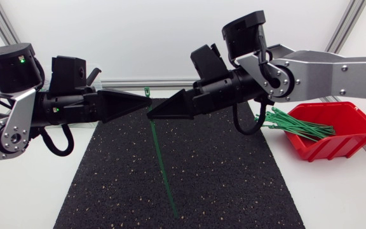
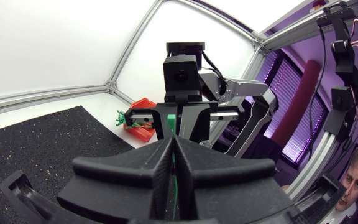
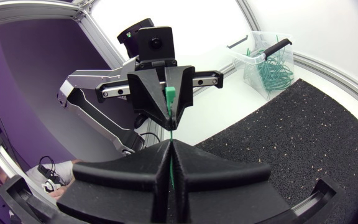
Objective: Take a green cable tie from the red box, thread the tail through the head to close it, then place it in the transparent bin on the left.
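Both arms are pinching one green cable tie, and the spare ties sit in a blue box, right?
No: the box holding the spare ties is red, not blue, as the head view shows. The left arm and right arm do pinch one green cable tie.

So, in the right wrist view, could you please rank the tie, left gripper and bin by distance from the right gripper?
1. Tie: held in the right gripper itself.
2. Left gripper: just ahead, also gripping the tie.
3. Bin: farthest, well beyond the left gripper, off to one side.
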